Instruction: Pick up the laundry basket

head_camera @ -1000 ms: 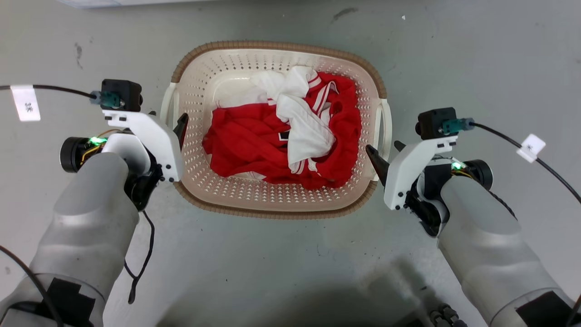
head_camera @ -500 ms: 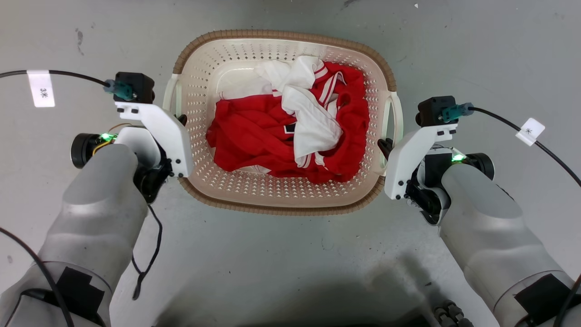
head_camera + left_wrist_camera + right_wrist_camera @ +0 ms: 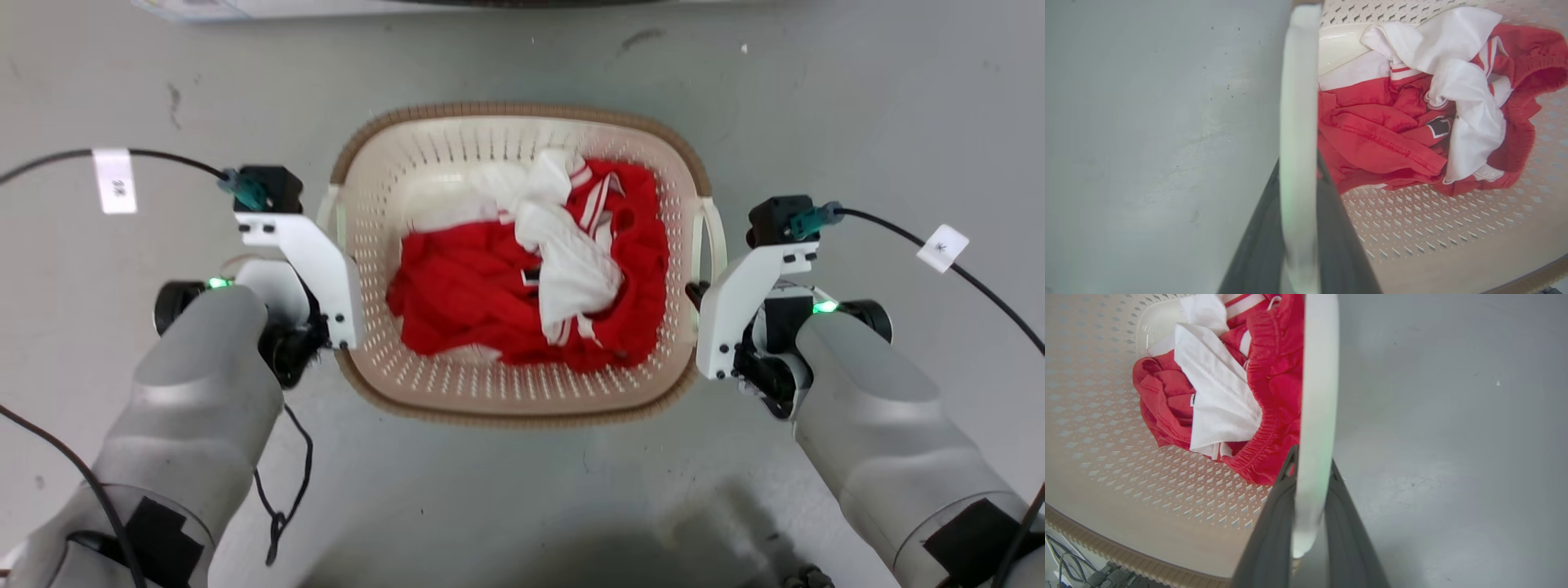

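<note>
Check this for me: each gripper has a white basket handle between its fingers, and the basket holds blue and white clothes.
Wrong on the colour: the head view shows red and white clothes in the laundry basket. The rest stands for the left gripper and right gripper.

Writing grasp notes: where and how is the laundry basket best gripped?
Grip the laundry basket by its white side loops: left handle from the left, right handle from the right. Each stands proud, leaving a gap to straddle, as the left tool and right tool do.

Open floor (image 3: 522, 506) surrounds the laundry basket (image 3: 522, 415); clothes (image 3: 473, 302) crowd its inside.
</note>
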Tool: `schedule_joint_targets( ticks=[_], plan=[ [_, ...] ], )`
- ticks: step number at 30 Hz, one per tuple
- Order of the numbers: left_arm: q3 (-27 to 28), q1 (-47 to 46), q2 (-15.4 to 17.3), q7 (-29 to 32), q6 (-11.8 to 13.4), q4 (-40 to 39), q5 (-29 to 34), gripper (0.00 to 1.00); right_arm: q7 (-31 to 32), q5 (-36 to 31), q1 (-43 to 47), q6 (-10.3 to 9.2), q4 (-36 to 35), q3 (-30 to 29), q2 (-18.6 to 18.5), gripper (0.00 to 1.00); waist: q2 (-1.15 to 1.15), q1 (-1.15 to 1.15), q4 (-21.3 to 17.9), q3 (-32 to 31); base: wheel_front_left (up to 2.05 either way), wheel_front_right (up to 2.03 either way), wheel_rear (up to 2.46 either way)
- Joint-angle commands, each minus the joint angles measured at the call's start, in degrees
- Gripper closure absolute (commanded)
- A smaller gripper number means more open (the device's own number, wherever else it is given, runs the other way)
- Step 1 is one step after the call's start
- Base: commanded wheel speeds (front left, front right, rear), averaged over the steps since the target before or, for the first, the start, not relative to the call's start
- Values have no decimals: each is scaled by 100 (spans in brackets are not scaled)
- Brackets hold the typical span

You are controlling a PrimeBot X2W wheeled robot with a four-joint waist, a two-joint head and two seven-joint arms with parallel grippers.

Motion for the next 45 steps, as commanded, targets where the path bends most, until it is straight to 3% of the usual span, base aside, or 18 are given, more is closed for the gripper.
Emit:
schedule_joint_targets(
  ticks=[1, 17, 29, 45],
  plan=[
    [-102, 119, -259, 128, -61, -17, -140, 100, 122, 114, 64, 88, -62, 135, 190, 100, 0, 0, 36, -278, 0, 0, 0],
    [-433, 595, -704, 1017, -73, 361, -795, 100, 999, 407, 308, 90, 277, 530, 224, 100, 0, 0, 226, -1963, 0, 0, 0],
    [-561, 912, -753, 1514, -73, 577, -1109, 100, 1707, 643, 607, 90, 315, 700, 194, 100, 0, 0, 244, -3106, 0, 0, 0],
    [-708, 1313, -789, 2082, -72, 724, -1372, 100, 3143, 1010, 796, 90, 437, 809, 195, 100, 0, 0, 241, -4130, 0, 0, 0]
  ],
)
